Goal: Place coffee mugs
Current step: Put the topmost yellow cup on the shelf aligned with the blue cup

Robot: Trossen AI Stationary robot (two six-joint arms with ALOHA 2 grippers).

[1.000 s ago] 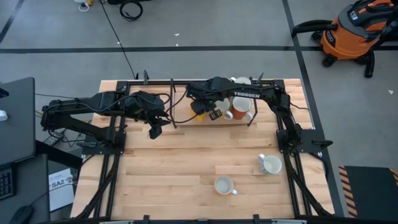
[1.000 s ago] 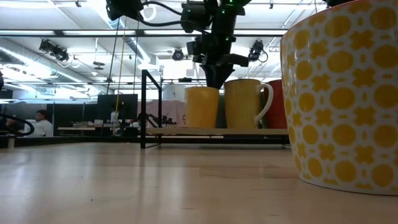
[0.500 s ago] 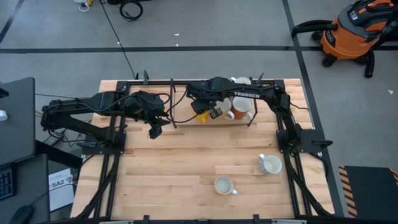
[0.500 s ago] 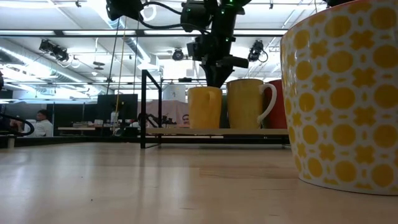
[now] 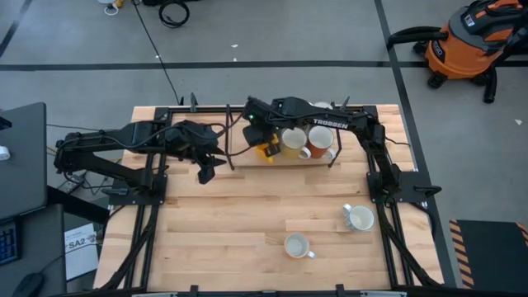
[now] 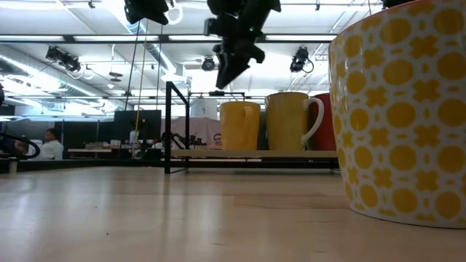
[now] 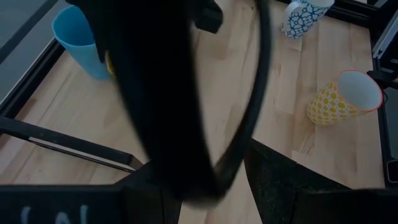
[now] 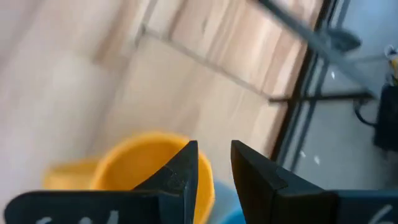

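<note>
Right gripper jaws narrowly apart, holding nothing, raised above yellow mug at left end of mug row on low wooden shelf along far tabletop edge; next along, cream mug, then orange mug. Left gripper parked over far-left tabletop, jaw state cannot tell, blue mug near black frame rail. Wide bare wood mid-tabletop, patterned mug and white mug near front right; grey floor beyond, orange shop vacuum far right.
</note>
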